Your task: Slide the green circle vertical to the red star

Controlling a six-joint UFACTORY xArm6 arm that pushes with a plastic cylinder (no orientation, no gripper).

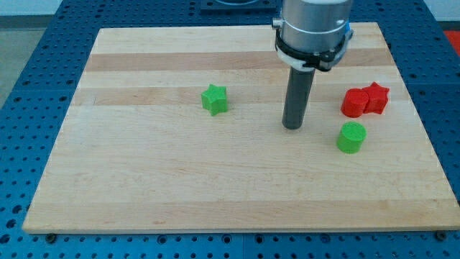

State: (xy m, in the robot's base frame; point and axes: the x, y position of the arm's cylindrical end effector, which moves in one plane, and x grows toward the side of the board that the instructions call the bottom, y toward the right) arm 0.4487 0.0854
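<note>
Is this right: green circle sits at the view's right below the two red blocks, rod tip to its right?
Not quite. In the camera view my tip is to the left of the green circle, not its right. The rest holds: the circle lies below the red star and the other red block.

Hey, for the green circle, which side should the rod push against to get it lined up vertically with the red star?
Probably its left wall. The green circle sits below and left of the red star, so it needs nudging toward the view's right. My tip is already on its left, apart from it. It is a round upright cylinder, so press dead centre or it may slip aside.
</note>
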